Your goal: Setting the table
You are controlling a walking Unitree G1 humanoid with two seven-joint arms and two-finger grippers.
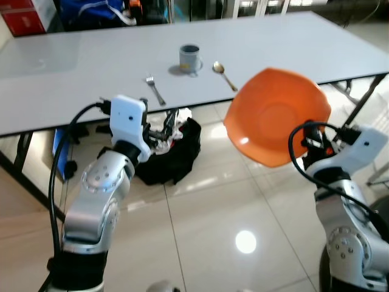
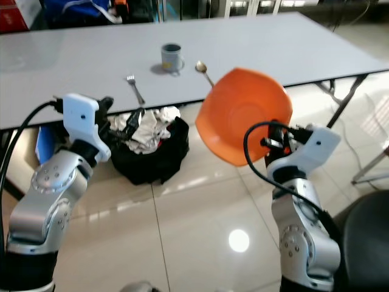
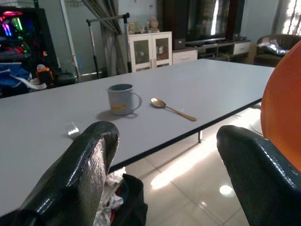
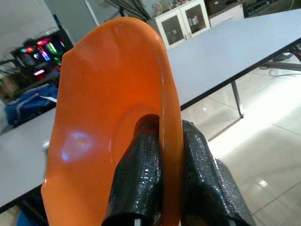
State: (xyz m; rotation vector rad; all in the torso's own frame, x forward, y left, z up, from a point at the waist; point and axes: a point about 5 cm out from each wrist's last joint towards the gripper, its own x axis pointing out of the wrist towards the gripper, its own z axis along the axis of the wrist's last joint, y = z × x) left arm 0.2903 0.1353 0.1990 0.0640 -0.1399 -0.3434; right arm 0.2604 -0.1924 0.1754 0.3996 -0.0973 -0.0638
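My right gripper (image 4: 162,141) is shut on the rim of an orange plate (image 1: 276,115), held tilted in the air just off the near edge of the grey table (image 1: 85,91). On the table stand a grey mug (image 1: 190,58), a gold spoon (image 1: 225,75) to its right and a silver fork (image 1: 155,89) to its left. My left gripper (image 3: 164,165) is open and empty, held low before the table's near edge, with both black fingers (image 3: 84,174) wide apart.
A black bag stuffed with white crumpled material (image 1: 170,143) lies on the tiled floor under the table. Table legs (image 1: 364,100) stand at the right. A white cabinet (image 3: 150,49) and a blue bag (image 3: 16,77) sit beyond the table.
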